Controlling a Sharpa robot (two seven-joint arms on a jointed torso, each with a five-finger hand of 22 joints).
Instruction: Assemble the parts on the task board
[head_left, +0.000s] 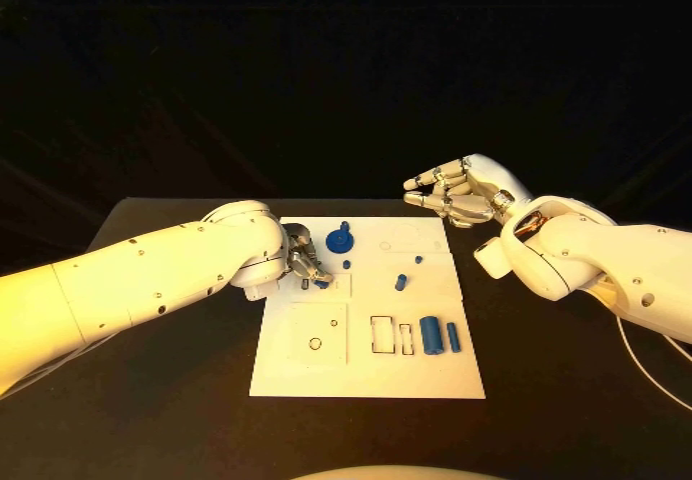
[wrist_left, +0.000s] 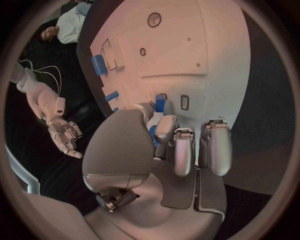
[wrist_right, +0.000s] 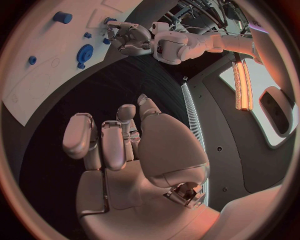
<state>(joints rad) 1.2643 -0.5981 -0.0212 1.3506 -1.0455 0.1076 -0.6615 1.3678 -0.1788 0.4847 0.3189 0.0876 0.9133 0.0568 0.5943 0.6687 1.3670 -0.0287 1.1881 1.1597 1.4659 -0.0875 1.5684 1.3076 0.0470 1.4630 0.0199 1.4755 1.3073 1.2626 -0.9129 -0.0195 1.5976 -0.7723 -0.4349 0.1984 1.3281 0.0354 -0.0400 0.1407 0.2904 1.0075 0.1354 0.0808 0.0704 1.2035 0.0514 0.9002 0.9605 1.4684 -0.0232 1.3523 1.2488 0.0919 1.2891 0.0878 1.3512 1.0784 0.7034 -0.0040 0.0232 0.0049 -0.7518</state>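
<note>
Small blue part (wrist_left: 160, 105) half hidden, pinched by left hand (head_left: 303, 262) over white task board (head_left: 296, 370); right hand (head_left: 456, 196) off-board, curled, holding nothing.

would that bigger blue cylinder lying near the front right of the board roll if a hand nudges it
Probably yes. The blue cylinder lies on its side on the flat white task board, so a sideways nudge would likely roll it toward the thinner blue pin beside it. It looks rigid and smooth, so fingers may slip. Its weight cannot be judged.

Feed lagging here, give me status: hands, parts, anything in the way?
Left hand pinching small blue part over task board. Right hand curled, holding nothing, off board. Nothing blocking.
</note>
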